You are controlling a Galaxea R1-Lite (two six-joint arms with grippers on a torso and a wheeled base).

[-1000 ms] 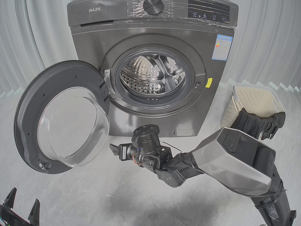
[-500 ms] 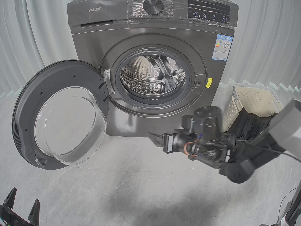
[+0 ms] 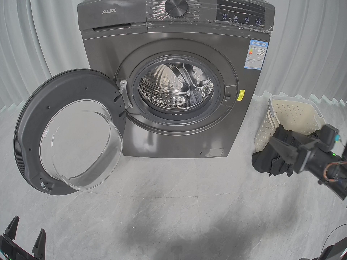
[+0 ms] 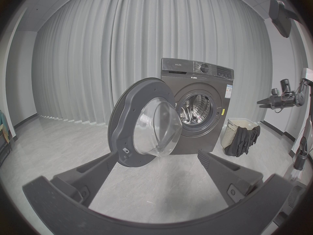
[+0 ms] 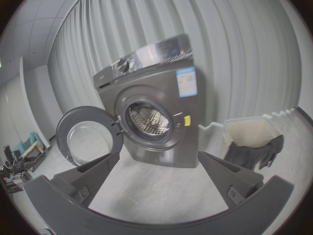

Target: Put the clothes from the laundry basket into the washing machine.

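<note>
Grey floor: 1 washing machine, 1 laundry basket

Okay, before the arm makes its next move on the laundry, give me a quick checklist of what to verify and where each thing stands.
1. Door open: ok, swung wide.
2. Drum free: ok, nothing seen inside.
3. Clothes reachable: ok, draped over the laundry basket rim.
4. Right gripper ready: ok, open and empty.
5. Right gripper on the clothes: not ok, it is apart from them.
6. Left gripper out of the way: ok, low, open, off to the door's side.
</note>
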